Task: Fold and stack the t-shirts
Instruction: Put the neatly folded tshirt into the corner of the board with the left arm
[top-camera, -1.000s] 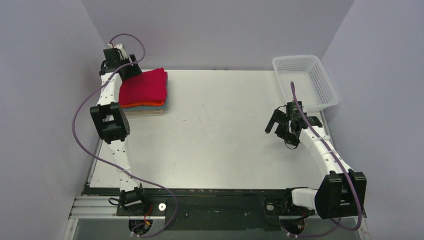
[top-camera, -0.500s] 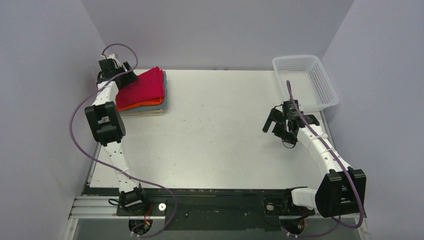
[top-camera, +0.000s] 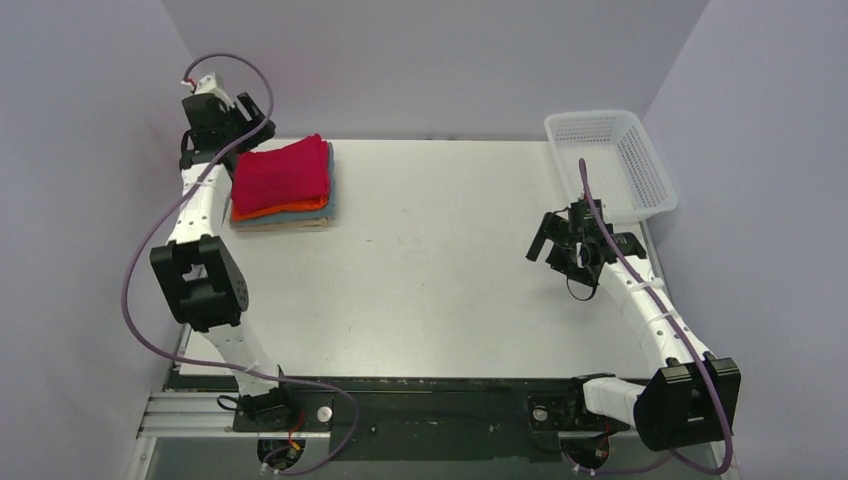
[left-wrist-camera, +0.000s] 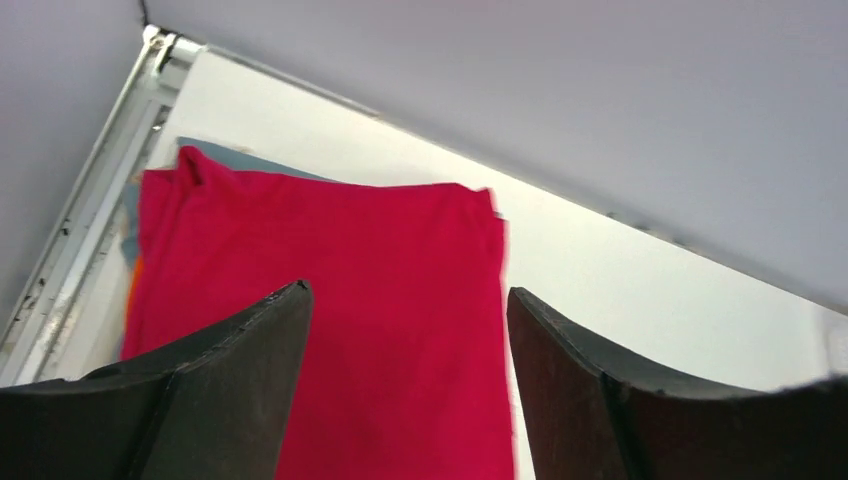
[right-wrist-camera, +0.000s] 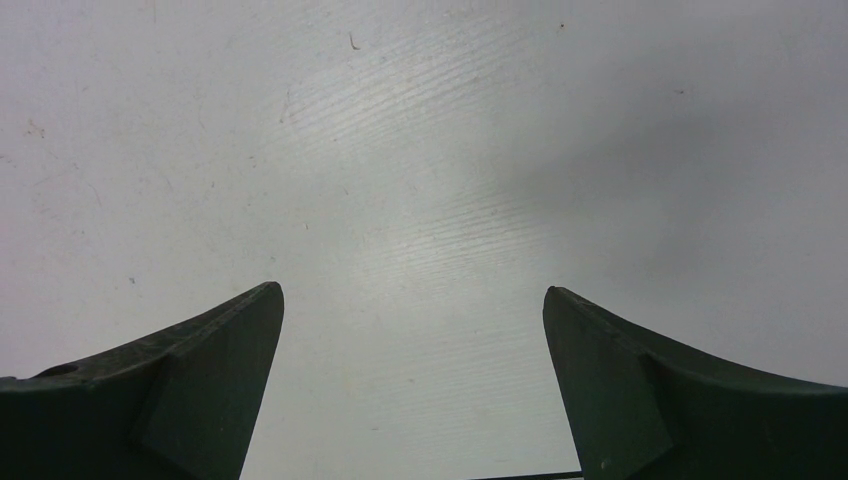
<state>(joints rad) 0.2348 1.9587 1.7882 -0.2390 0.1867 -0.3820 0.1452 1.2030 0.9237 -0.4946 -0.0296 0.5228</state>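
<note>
A stack of folded t-shirts lies at the table's far left. The crimson-red one (top-camera: 283, 174) is on top, with orange (top-camera: 290, 208), grey-blue (top-camera: 300, 216) and beige (top-camera: 290, 225) edges showing beneath it. My left gripper (top-camera: 248, 124) is open and empty, raised just behind and left of the stack. In the left wrist view the red shirt (left-wrist-camera: 330, 270) fills the space below my open left gripper (left-wrist-camera: 408, 292). My right gripper (top-camera: 548, 243) is open and empty above bare table at the right, and the right wrist view (right-wrist-camera: 412, 290) shows only tabletop.
A white plastic mesh basket (top-camera: 612, 163) stands at the far right corner, just behind the right arm. Purple-grey walls close in the table on three sides. The table's left metal edge (left-wrist-camera: 70, 250) runs beside the stack.
My left gripper has lifted off the red shirt and drawn back up and to the left, away from the stack. The right gripper has barely shifted.
</note>
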